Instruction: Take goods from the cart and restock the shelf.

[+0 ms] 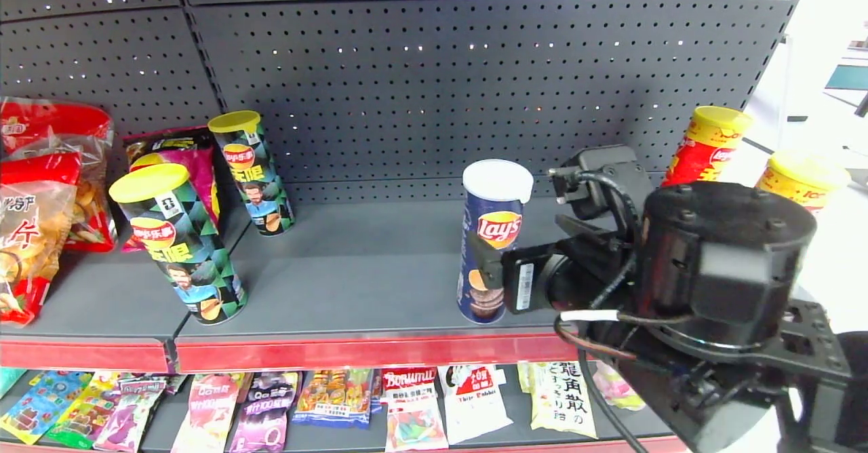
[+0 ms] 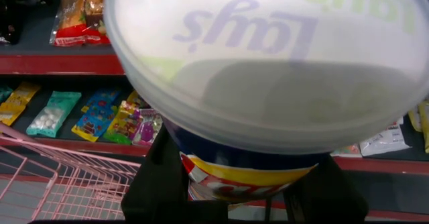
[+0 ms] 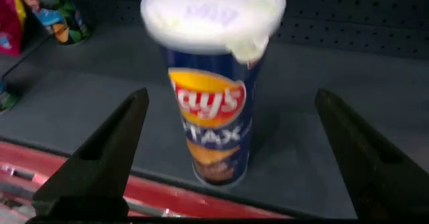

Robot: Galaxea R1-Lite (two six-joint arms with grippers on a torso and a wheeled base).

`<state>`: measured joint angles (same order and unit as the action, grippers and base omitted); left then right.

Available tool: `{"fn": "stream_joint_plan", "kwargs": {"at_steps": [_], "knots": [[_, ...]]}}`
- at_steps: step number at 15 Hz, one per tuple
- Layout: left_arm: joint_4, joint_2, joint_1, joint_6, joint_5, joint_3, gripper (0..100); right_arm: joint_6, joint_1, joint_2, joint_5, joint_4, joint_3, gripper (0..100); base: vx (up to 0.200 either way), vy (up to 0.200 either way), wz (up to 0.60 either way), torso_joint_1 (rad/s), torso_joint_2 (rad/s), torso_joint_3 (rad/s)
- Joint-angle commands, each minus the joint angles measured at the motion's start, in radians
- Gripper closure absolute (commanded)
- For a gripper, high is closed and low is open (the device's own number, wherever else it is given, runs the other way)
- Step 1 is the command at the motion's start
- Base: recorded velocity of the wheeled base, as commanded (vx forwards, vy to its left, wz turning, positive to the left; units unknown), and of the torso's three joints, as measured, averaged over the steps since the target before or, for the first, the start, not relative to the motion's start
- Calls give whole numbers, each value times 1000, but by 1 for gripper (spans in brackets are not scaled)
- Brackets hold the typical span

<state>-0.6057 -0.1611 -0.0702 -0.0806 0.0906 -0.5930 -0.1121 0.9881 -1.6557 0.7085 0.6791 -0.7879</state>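
I see a blue chip can [image 1: 491,236] with a white lid standing upright on the grey shelf [image 1: 366,263], right of the shelf's middle and close to its red front lip. My right gripper [image 3: 231,100] sits at the shelf's front by that can, released, its two dark fingers spread wide with the can between them and a gap on either side. My left gripper [image 2: 238,184] is out in front of the shelf's lower tiers, near a pink wire cart [image 2: 60,177], clenched on a second blue can [image 2: 268,63], white lid towards the camera.
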Motion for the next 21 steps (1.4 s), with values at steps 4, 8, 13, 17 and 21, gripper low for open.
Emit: {"fn": "stream_joint_plan", "kwargs": {"at_steps": [4, 8, 13, 17, 21], "knots": [[41, -21, 0, -1, -3, 2, 100, 65, -35, 383, -222, -7, 292, 0, 0, 0, 0, 0, 0, 0], [119, -71, 7, -5, -17, 1, 100, 282, -439, 620, -405, -16, 446, 0, 0, 0, 0, 0, 0, 0], [146, -117, 69, -27, -100, -34, 100, 282, -829, 1011, -597, -426, 447, 0, 0, 0, 0, 0, 0, 0], [150, -244, 75, -22, -206, -146, 100, 279, -836, 1487, -583, -952, 447, 0, 0, 0, 0, 0, 0, 0], [199, -385, 75, 24, -333, -191, 100, 169, -878, 1556, -492, -1076, 478, 0, 0, 0, 0, 0, 0, 0]]}}
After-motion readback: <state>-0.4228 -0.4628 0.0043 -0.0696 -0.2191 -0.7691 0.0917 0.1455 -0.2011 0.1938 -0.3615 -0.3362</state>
